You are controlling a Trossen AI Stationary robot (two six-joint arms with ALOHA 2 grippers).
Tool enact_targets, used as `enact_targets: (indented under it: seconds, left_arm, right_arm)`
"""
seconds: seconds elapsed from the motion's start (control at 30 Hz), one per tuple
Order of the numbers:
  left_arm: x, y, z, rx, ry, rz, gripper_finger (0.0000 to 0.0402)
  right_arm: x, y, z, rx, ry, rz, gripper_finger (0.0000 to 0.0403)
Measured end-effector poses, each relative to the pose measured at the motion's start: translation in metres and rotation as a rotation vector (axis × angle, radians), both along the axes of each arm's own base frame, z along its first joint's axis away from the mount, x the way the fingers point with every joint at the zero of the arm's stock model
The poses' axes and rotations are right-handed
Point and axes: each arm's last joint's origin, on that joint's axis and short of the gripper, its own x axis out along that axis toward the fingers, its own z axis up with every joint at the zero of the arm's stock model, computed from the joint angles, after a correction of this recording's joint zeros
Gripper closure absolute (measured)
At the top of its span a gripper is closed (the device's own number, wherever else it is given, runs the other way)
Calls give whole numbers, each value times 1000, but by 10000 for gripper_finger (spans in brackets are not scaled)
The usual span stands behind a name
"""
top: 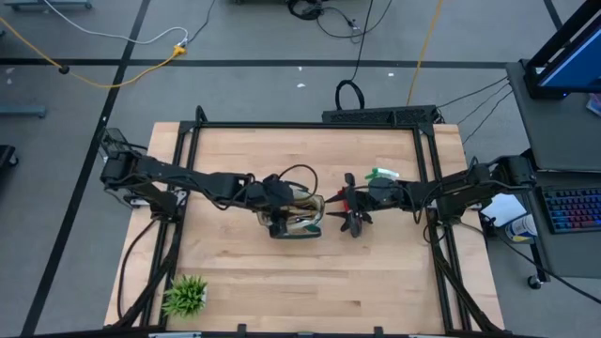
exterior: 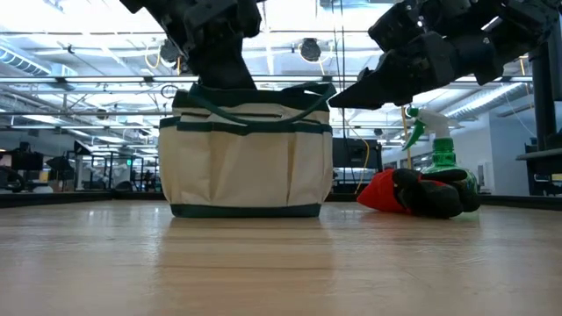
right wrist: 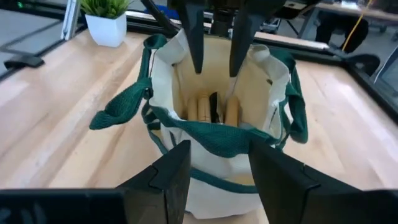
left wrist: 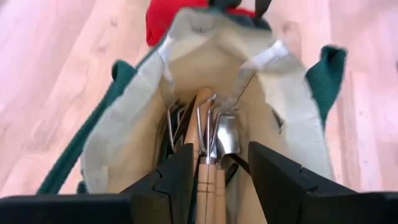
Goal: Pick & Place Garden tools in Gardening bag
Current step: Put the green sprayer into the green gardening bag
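Cream, green-trimmed bag (exterior: 248, 158); red-and-black gloves (exterior: 418, 191)

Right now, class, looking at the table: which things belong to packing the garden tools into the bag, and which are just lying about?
Belongs to the job:
- gardening bag
- wooden-handled tools already inside it
- red-and-black gloves
- green spray bottle

Just lying about:
- potted plant at the table's corner
- keyboard beside the table

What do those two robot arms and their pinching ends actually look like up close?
Both arms are dark, jointed and slim, with black cables looping along them. The left gripper and the right gripper each end in two flat, black, wedge-shaped fingers with angular edges. No markings or labels show on them.
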Motion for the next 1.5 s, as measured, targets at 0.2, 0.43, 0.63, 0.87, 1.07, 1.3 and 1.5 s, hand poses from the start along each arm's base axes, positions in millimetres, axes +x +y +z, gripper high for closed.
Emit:
enact_targets:
  seconds: [0.2,0.43,0.63,0.87,1.07,1.3,1.5]
  left_arm:
    - [0,0,3,1,-12,-1,243]
    - [0,0,3,31,-16,-14,243]
    - [-4,2,13,91,-48,22,243]
    - [-9,3,23,132,-91,52,243]
    - [-7,3,24,129,-107,56,243]
    - [-7,3,25,128,-118,58,243]
    - [-9,3,30,126,-137,60,243]
  right_arm:
    - [0,-1,1,88,-6,-60,247]
    - [0,-3,-1,108,10,-170,247]
    - [-1,-4,-2,108,9,-258,248]
    - [-2,8,-3,96,18,-273,248]
    - [-12,18,6,86,12,-352,248]
    - [-27,32,19,132,10,-346,248]
    - [-36,39,20,146,36,-375,248]
